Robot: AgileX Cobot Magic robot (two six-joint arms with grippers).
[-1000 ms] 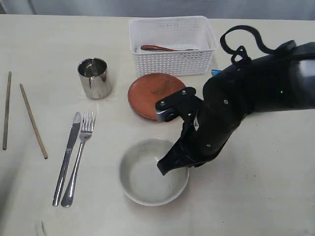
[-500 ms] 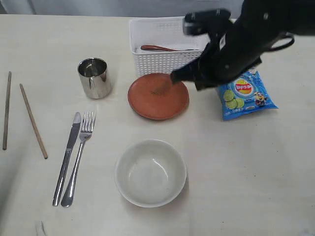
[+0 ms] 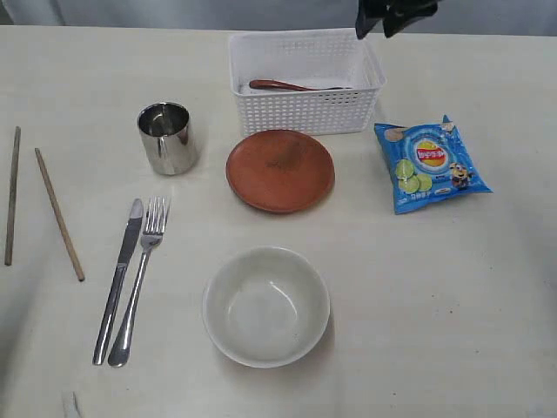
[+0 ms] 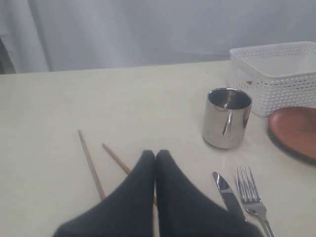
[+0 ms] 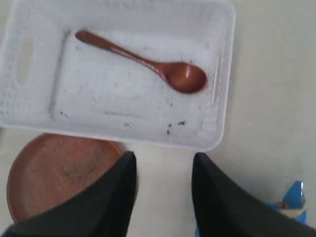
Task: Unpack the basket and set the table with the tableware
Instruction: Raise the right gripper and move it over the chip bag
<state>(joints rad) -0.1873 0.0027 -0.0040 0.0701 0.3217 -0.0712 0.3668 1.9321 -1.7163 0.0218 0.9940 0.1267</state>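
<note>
The white basket stands at the back of the table and holds only the red-brown wooden spoon. In front of it lie the brown plate and the pale bowl. To the left are the steel cup, the knife, the fork and two chopsticks. My right gripper hangs open and empty high above the basket's right end. My left gripper is shut and empty in front of the chopsticks.
A blue chip bag lies right of the plate, near the basket's right corner. In the exterior view only a dark piece of the right arm shows at the top edge. The left arm is outside that view.
My right arm has lifted off the bowl and swung back and up over the basket's right end. The bowl stays on the table, and the chip bag is uncovered.
</note>
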